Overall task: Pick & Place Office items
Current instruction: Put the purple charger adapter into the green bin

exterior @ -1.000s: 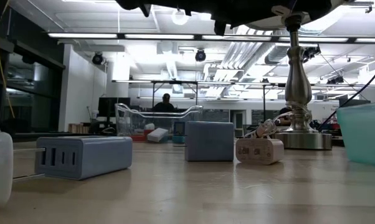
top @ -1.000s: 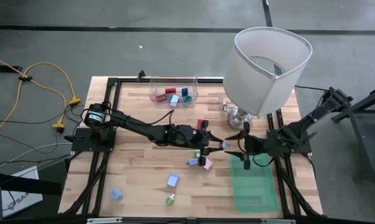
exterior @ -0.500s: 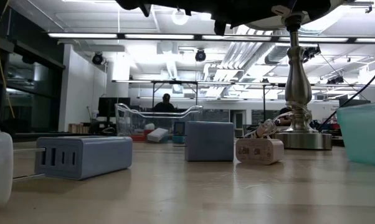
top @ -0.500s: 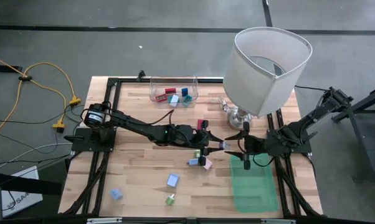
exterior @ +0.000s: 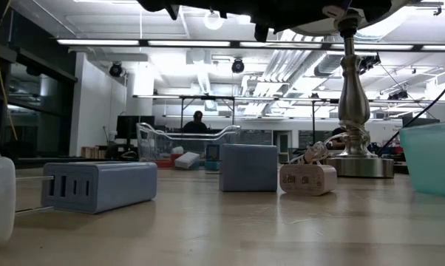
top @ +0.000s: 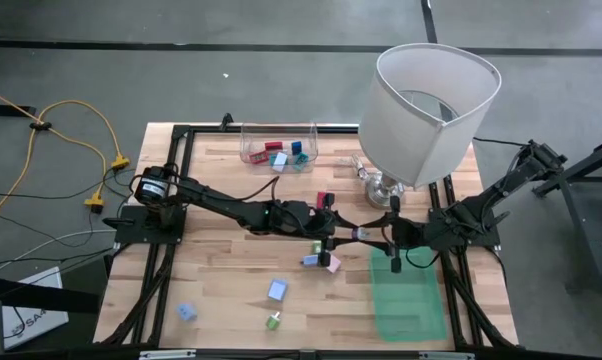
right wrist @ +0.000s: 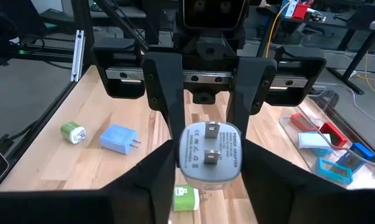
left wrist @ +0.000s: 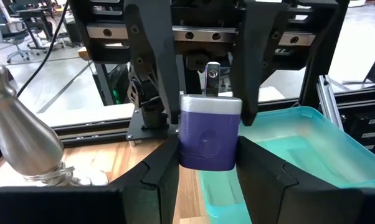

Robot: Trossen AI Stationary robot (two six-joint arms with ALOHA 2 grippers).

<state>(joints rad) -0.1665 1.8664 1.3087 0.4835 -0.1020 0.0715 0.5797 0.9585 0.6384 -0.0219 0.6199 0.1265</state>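
High view: beside the lamp [top: 431, 100], the purple charger [left wrist: 209, 130], held by the left gripper [top: 333, 230], is now being closed on by the right gripper [top: 374, 237]; handover is judged underway.

One lamp [top: 436, 100], one bin [top: 279, 127], one teal tray [top: 406, 300], one purple charger [left wrist: 209, 134] (held aloft)

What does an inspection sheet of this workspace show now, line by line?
Surface: wooden table, black frame rails.
Job's things: purple plug-in charger held above mid-table; blue charger, light blue charger and small green plug loose on the table; red and blue pieces in the clear plastic bin; green translucent tray.
Clutter: white-shaded lamp.
Grippers: left gripper shut on the purple charger; right gripper at the same charger, opposite side.
Cables: yellow cable on the floor.
Surroundings: a person far behind the table.
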